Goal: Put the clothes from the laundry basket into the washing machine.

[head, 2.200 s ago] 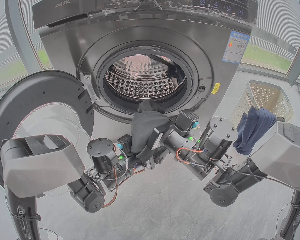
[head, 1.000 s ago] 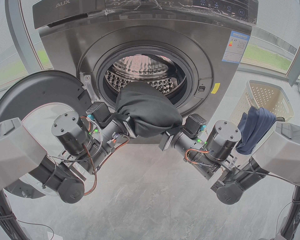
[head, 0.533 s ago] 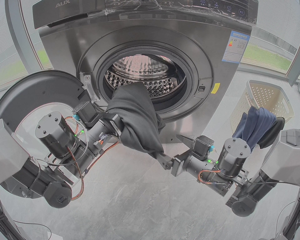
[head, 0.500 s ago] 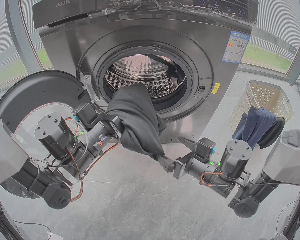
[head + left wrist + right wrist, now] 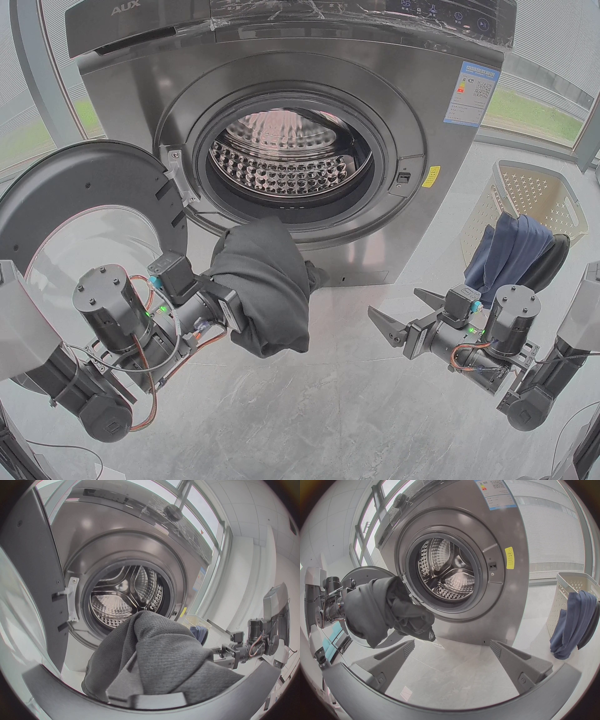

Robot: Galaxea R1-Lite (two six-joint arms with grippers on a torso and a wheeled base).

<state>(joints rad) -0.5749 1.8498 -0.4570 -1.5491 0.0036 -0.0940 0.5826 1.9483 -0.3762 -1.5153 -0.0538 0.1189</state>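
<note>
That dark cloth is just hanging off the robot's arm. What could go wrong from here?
The dark garment hangs gripped in the left gripper, below the drum opening; it might slip to the floor or snag on the rim when lifted in. The open door sits close beside that arm and could be bumped.

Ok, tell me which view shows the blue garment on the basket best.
The right wrist view: the blue garment hangs full length over the basket rim, with nothing in front. The head view shows it too, from above. The left wrist view gives just a sliver past the dark garment.
</note>
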